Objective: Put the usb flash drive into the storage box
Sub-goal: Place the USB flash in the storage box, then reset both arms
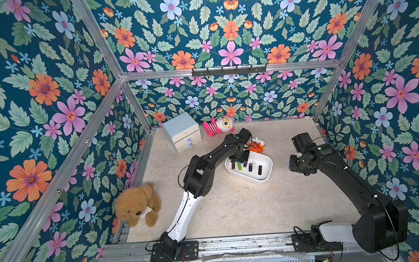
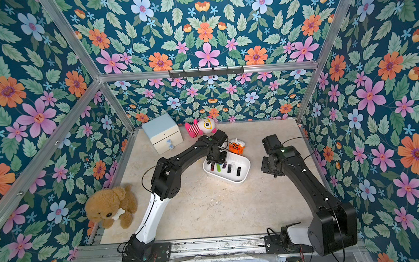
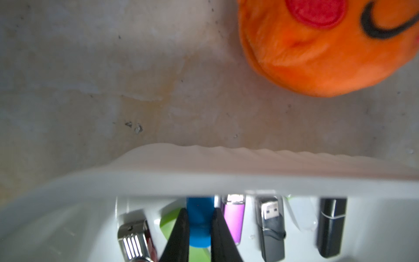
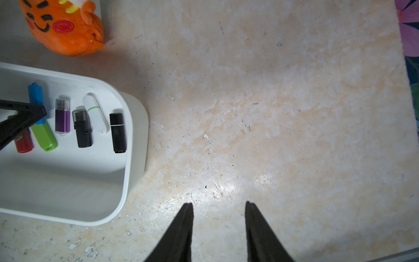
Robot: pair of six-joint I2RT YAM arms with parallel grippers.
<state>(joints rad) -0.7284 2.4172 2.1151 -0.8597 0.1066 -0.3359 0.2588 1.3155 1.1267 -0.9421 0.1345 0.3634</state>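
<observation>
Flash drive (image 3: 199, 236), blue: can't make it out in both top views, it's under the left gripper (image 1: 241, 160), which sits over the left end of the white storage box (image 1: 266, 175) mid-table. Left wrist: jaws clamped on the drive's sides, inside the box rim, among other drives (image 3: 272, 229); orange plush (image 3: 317, 56) outside. Right wrist: it overlaps a green drive (image 4: 45, 136) in the box; right gripper (image 4: 218, 204) jaws apart, empty, over bare table (image 4: 272, 90) beside the box.
</observation>
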